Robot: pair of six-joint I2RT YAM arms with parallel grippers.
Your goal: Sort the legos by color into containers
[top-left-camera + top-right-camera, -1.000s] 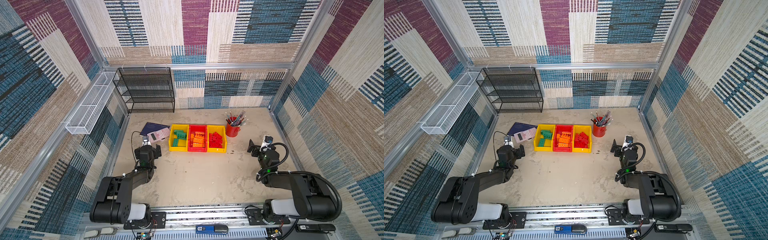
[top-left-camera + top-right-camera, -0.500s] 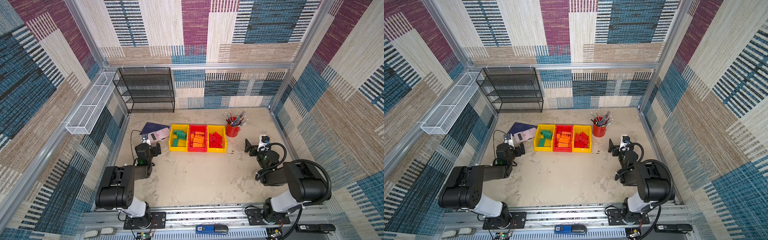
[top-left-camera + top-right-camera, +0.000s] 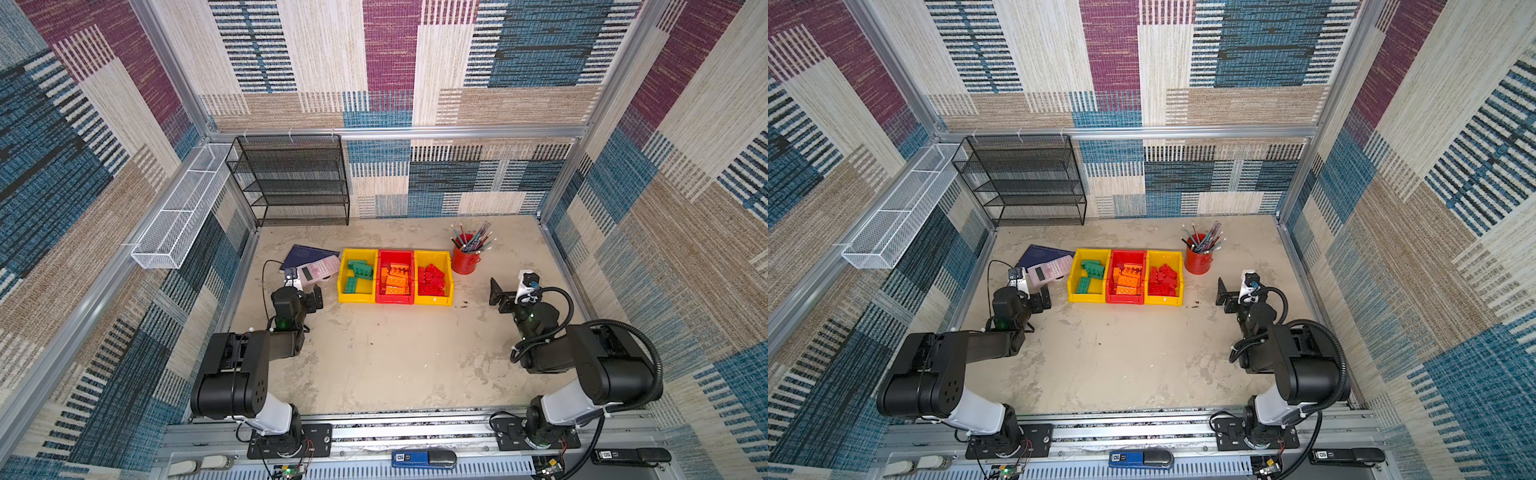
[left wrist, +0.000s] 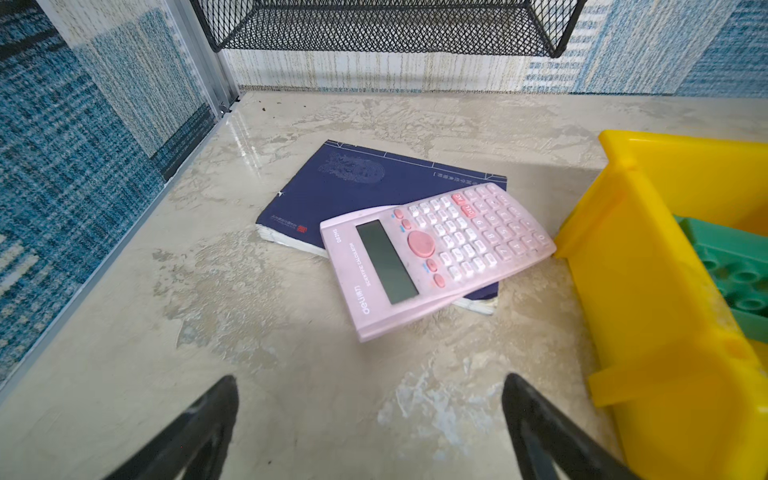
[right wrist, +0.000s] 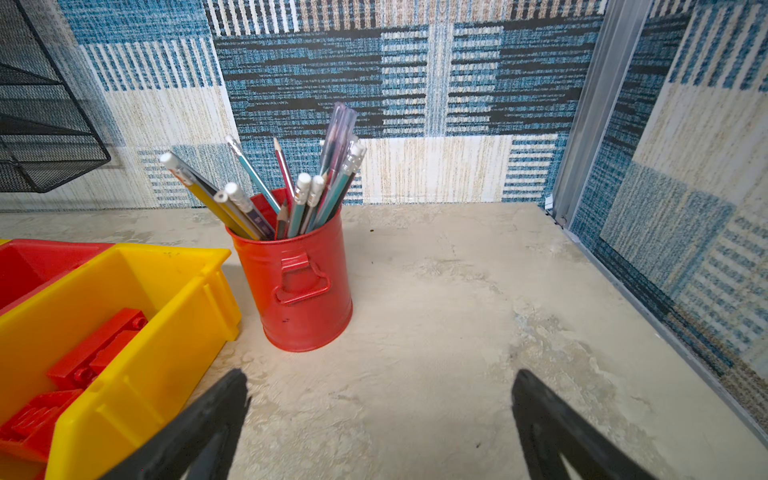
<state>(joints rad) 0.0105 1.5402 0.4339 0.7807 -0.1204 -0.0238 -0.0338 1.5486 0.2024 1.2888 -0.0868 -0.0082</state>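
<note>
Three containers stand in a row in both top views. The left yellow bin [image 3: 356, 298] holds green legos [image 3: 359, 268]. Orange legos [image 3: 395, 280] fill the red bin [image 3: 395, 300], and red legos [image 3: 432, 278] lie in the right yellow bin [image 3: 433, 301]. My left gripper [image 3: 305, 291] [image 4: 370, 390] hovers low just left of the bins, open and empty, with the yellow bin [image 4: 648, 270] and a green lego [image 4: 731, 257] beside it. My right gripper [image 3: 510, 291] [image 5: 380, 386] is open and empty over bare table right of the bins; red legos [image 5: 99, 349] show in the yellow bin [image 5: 137, 316].
A pink calculator [image 4: 432, 253] rests on a blue notebook [image 4: 357, 183] ahead of the left gripper. A red pencil cup [image 5: 299, 286] stands beside the right yellow bin. A black mesh shelf [image 3: 291, 183] stands at the back left, and a white wire basket [image 3: 183, 208] hangs on the left wall.
Both arms have moved their elbows forward. The grippers stayed open near the same spots, and the right one shifted slightly left.
</note>
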